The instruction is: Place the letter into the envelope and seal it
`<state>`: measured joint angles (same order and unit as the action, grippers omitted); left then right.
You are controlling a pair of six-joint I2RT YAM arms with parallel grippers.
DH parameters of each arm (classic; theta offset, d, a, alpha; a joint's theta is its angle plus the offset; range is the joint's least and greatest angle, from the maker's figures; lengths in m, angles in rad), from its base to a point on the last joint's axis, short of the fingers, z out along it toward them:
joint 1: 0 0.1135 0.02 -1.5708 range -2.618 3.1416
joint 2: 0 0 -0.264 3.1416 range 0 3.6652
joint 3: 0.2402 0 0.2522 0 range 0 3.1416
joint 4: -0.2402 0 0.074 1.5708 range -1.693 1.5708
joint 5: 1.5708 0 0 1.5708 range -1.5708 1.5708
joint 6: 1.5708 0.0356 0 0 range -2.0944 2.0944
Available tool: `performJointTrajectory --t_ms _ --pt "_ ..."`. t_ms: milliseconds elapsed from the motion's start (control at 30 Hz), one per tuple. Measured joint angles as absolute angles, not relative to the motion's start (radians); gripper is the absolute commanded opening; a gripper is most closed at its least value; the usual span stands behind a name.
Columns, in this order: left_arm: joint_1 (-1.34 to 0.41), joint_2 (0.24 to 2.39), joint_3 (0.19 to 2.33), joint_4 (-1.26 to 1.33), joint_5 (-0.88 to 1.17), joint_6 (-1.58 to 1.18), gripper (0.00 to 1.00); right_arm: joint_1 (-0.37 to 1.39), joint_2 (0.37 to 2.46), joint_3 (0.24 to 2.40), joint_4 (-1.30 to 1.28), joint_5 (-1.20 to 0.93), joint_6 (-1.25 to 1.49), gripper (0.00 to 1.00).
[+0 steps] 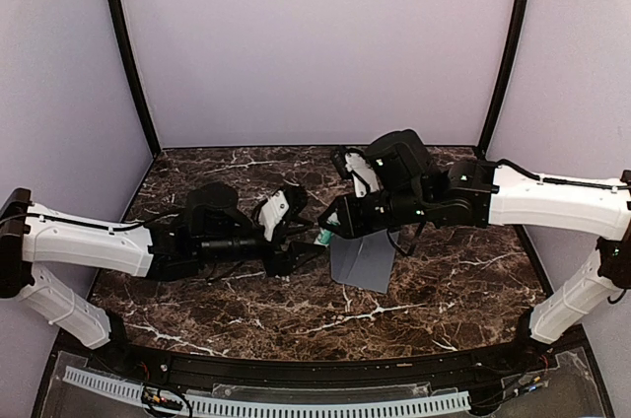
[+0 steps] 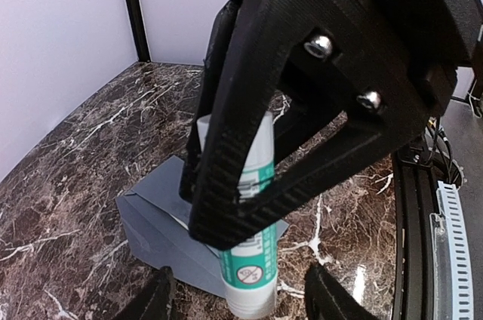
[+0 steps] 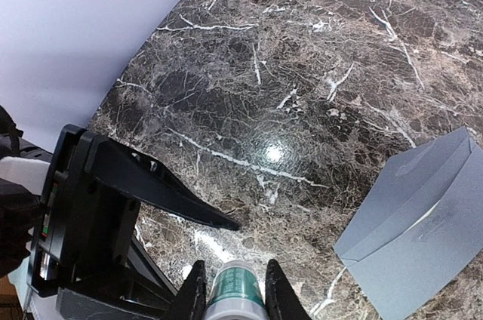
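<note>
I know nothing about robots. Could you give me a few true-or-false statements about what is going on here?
1. The right end effector grips a glue stick. True.
2. The left end effector holds the grey envelope in the air. False: the envelope lies flat on the table, and that end effector's fingers are spread apart.
3. The table is plain white. False: it is dark brown marble with white veins.
4. The glue stick has a green and white label. True.
</note>
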<state>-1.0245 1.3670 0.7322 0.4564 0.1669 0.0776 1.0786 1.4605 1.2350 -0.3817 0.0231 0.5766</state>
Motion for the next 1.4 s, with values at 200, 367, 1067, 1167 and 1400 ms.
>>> performJointTrajectory --t_ms 200,367,1067,1167,1400 --pt "-1.039 1.427 0.778 0.462 0.149 0.067 0.36 1.079 1.462 1.235 -0.381 0.019 0.577 0.0" --pt "-1.052 1.452 0.801 0.462 0.122 0.056 0.1 1.079 1.462 1.235 -0.382 0.019 0.574 0.0" --pt "-1.065 1.449 0.806 0.227 -0.108 -0.116 0.0 1.051 1.397 1.147 -0.4 0.163 0.548 0.91" --pt "-1.061 1.449 0.812 0.104 -0.168 -0.184 0.02 1.026 1.364 1.108 -0.416 0.226 0.559 0.92" --pt "-0.987 1.481 0.854 -0.154 -0.202 -0.354 0.09 0.979 1.317 1.008 -0.454 0.332 0.586 0.92"
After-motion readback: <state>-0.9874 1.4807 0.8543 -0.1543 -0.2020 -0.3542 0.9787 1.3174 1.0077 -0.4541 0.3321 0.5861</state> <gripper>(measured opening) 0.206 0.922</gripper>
